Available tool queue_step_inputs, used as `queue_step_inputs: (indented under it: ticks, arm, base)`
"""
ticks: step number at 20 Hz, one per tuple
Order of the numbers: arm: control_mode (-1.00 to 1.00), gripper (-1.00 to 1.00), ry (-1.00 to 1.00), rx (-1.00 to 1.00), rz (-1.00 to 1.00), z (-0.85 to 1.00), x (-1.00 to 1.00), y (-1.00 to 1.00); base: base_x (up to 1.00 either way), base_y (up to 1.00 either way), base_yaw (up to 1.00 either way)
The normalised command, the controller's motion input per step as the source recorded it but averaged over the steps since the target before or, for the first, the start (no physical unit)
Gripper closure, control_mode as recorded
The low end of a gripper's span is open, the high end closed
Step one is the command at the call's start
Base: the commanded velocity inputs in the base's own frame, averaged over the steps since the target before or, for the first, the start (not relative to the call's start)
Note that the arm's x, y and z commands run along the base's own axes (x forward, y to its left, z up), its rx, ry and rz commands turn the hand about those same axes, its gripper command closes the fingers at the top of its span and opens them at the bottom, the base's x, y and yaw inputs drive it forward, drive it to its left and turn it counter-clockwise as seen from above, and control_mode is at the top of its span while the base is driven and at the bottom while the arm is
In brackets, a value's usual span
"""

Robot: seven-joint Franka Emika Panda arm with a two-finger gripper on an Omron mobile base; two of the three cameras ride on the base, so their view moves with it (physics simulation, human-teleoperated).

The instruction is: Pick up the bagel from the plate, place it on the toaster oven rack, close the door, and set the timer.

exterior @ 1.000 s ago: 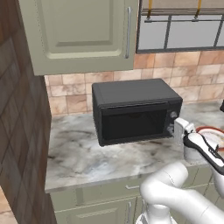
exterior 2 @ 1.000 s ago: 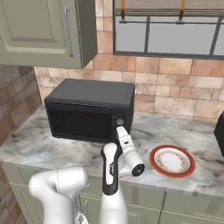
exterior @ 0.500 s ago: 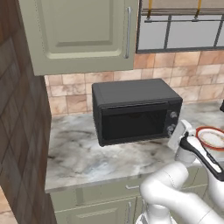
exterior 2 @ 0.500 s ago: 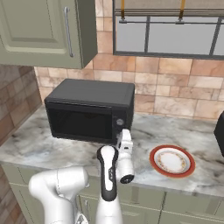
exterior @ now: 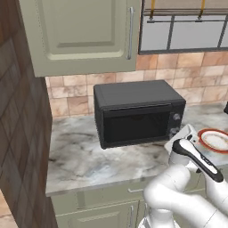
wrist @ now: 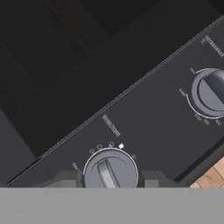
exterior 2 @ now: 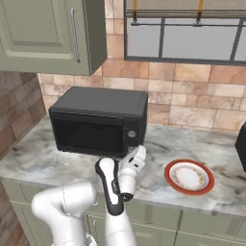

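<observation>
Marbled grey countertop (exterior: 84, 160) runs under sage-green cabinets (exterior: 84, 35), with a tan tile backsplash (exterior 2: 192, 103) behind and a window (exterior 2: 192, 38) in the upper right of both base views. Near the middle of each base view sits the black toaster oven (exterior: 138, 111) — its dark glass door (exterior: 133, 127) is shut flat against the front, so the rack inside can't be made out. Right of the oven in the right base view lies the plate (exterior 2: 189, 176), white with a red-orange rim, bare on top; in the left base view it shows at the right edge. I see no bagel on it.

At the oven's right-hand control strip the white arm's hand (exterior 2: 132, 161) reaches in close. In the hand view, a grey knob (wrist: 110, 171) with a raised bar sits at the bottom centre, a dark finger tip (wrist: 65, 179) flanking it on either side — whether they press the knob I cannot tell. A second knob (wrist: 210, 92) shows at the right edge.
</observation>
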Motion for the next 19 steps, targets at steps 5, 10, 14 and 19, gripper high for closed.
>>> queue_step_inputs:
  ticks: [5,10,14,19]
  arm:
    - [-1.00,1.00,0.13,0.40,-0.22,0.00,-0.02,-0.30]
    - [-1.00,1.00,0.23,0.42,-0.23,0.00,-0.05,-0.40]
    - [-1.00,1.00,0.31,0.46,-0.23,0.00,-0.06,-0.38]
    - [-1.00,1.00,0.34,0.53,-0.22,0.00,-0.14,-0.34]
  base:
    - [0.00,0.00,0.00]
    - [0.00,0.00,0.00]
    - [0.00,0.00,0.00]
    - [0.00,0.00,0.00]
